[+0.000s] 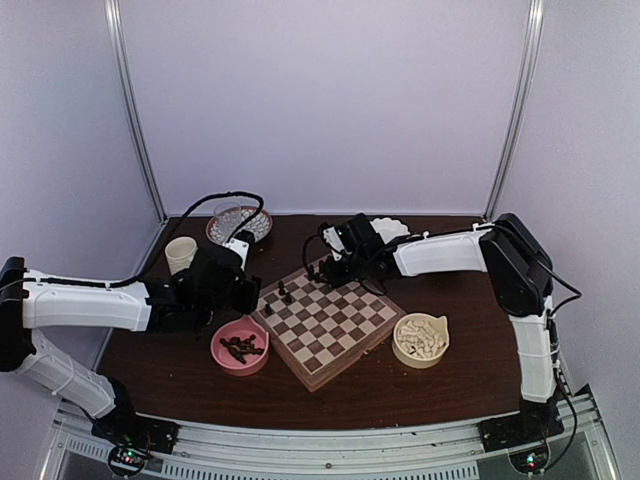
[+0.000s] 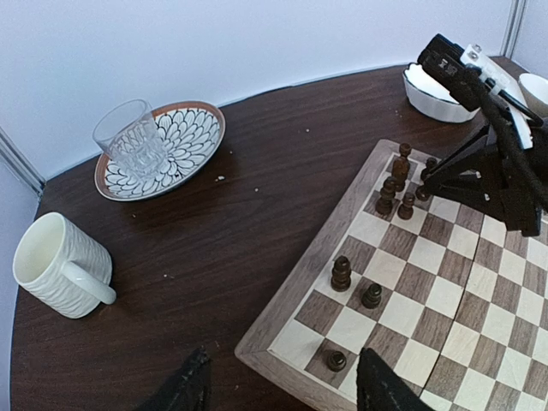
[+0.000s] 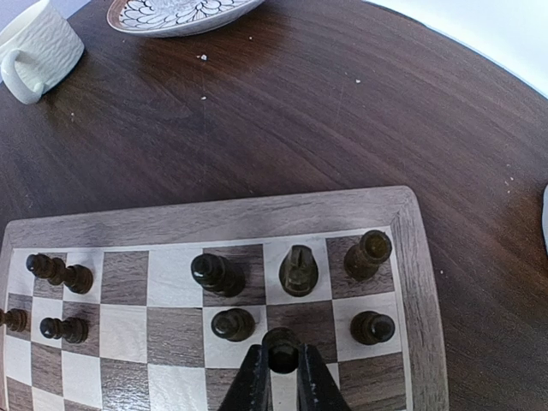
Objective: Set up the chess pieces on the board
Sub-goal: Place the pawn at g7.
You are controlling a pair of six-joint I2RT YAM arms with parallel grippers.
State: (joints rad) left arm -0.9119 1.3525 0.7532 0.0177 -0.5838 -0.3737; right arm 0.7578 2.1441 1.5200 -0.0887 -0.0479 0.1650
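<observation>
Right wrist view puts the pawn (image 3: 282, 347), dark and round-headed, clamped between the fingers of the right gripper (image 3: 281, 360) over the board (image 3: 214, 214), near its far corner. It sits in the second row, in the gap between two short pieces and just in front of a taller back-row one. I judge the hold is meant to fill that one open square. The narrow pinch from above keeps the fingers clear of both neighbours. The fingers hide the pawn's base, so I cannot tell whether it touches the board.

Other dark pieces (image 3: 217, 272) line the back row. A few more stand by the left edge of this view, one of them partly cut off, and their kinds are too small to tell.

The left gripper (image 2: 285, 368) hangs with its fingers apart and nothing between them, just off the board's near-left corner. In the top view it is beside the pink bowl (image 1: 240, 345) of loose dark pieces, probably placed there for the next pick. A cream bowl (image 1: 420, 338) of white pieces sits by the board's right side. The mug (image 2: 60, 265) and the plate (image 2: 184, 128) carrying a glass (image 2: 128, 137) stand well apart from the board. From above, the right arm covers the pawn.
</observation>
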